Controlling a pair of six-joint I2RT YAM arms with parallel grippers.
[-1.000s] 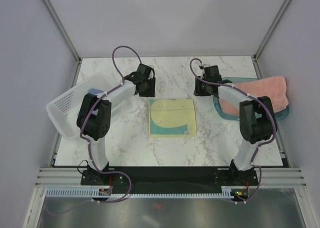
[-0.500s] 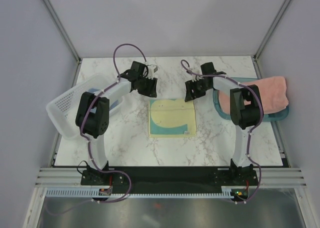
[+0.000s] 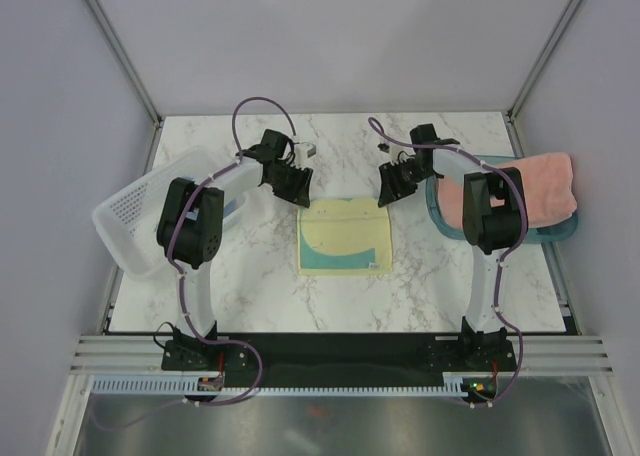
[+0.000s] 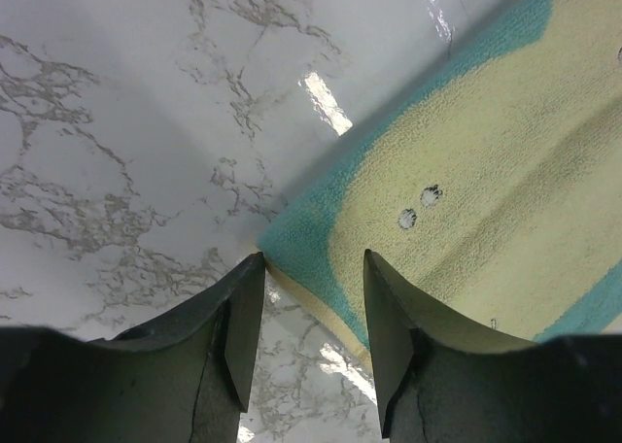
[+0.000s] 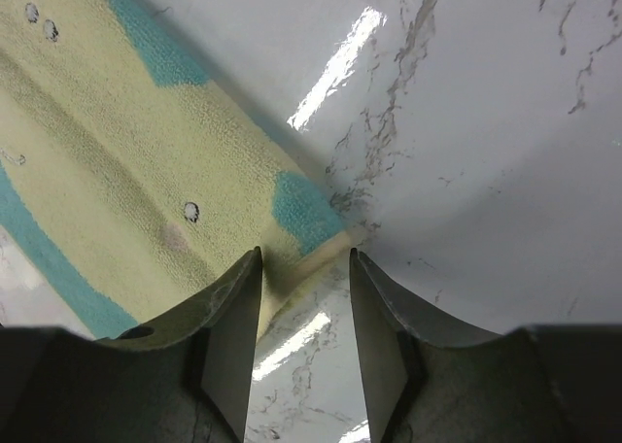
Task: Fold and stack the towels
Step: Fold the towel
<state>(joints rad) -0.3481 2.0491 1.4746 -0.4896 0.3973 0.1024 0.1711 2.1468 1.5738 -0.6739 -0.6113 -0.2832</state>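
– At the middle of the white marble desk (image 3: 250, 276), seen from overhead, what lies flat?
– The pale-yellow-and-teal terry towel (image 3: 345, 238), folded to a rectangle. Both arms reach to its far edge: the left tool (image 3: 297, 188) is at the far left corner, the right tool (image 3: 388, 191) at the far right corner.
– And around that towel?
– To its right, the salmon-pink terry towel (image 3: 540, 186) lies in a heap across the teal translucent plastic tray (image 3: 445, 226). To its left, well apart, the white perforated plastic basket (image 3: 130, 221) sits tilted at the desk's edge.
– What does the left wrist camera show?
– The left tool (image 4: 313, 268) is parted, its two dark fingers (image 4: 238, 326) either side of the yellow-and-teal towel's (image 4: 486, 171) teal corner. The corner tip lies in the gap, flat on the marble, with nothing pinched.
– And the right wrist camera?
– Much the same. The right tool (image 5: 304, 258) is spread partway, with the towel's (image 5: 117, 152) other far corner between its fingers (image 5: 233, 336). The cloth's edge looks slightly rumpled there. The jaws stand apart and grip nothing.
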